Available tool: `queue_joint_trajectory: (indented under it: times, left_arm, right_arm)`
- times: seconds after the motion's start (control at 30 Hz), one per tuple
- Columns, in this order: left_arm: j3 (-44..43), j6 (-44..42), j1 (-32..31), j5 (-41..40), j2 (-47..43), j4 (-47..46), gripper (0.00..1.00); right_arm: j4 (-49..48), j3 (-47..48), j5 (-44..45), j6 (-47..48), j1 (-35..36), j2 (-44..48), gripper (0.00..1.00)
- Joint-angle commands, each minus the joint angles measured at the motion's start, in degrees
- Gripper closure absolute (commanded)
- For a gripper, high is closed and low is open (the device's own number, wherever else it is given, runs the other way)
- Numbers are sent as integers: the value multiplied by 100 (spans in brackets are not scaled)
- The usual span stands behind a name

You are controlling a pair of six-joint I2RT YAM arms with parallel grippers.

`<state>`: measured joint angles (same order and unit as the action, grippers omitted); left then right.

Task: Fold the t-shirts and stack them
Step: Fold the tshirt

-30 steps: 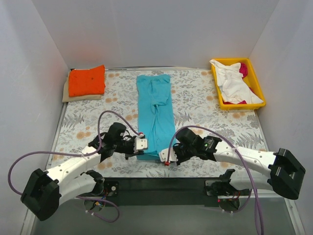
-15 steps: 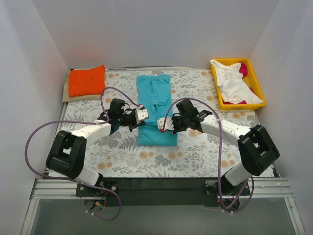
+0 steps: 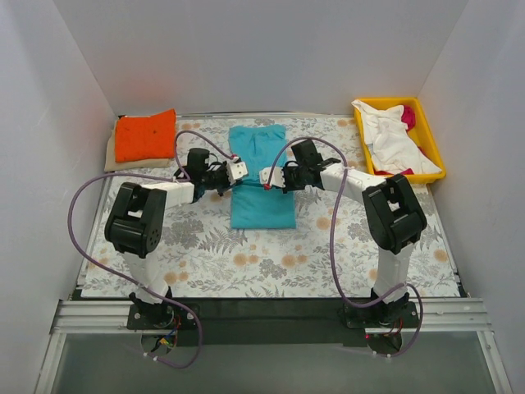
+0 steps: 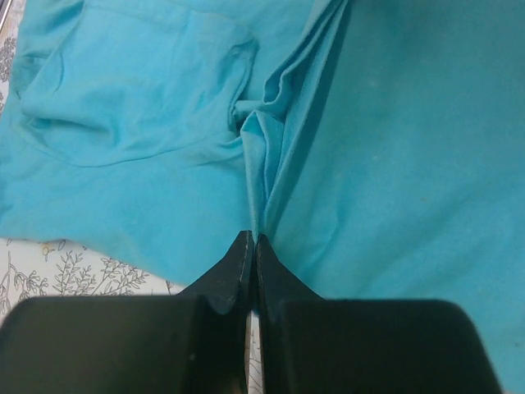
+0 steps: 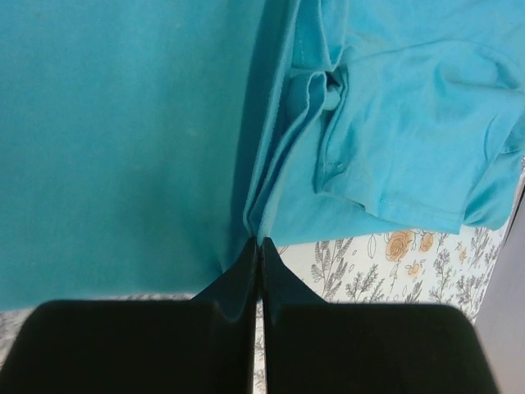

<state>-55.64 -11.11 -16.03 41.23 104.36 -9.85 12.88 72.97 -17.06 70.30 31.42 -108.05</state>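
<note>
Yellow tray (image 3: 426, 131) holds white shirt (image 3: 390, 139), magenta shirt (image 3: 408, 116) — teal shirt (image 3: 261, 197) lies outside.

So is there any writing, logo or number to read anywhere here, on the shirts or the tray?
None: no readable text in any view.
The teal t-shirt, orange t-shirt, white t-shirt, yellow tray and floral table cloth show no lettering.

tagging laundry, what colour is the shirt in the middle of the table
Teal-blue t-shirt, best in top view.
</note>
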Motion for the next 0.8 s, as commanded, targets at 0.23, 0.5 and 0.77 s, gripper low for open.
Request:
queue_joint_trajectory:
  times: [0.23, 0.5, 0.77]
  left_arm:
    - [-667, 170, 162, -292, 261, -80, 59]
    - [271, 751, 311, -125, -1355, 553, 58]
    - [625, 1794, 241, -317, -1597, 712, 57]
  right_arm:
    - [-269, 639, 168, -148, -127, -209, 31]
    - [55, 473, -192, -834, -250, 1171, 36]
    - [749, -20, -306, -1852, -356, 1279, 62]
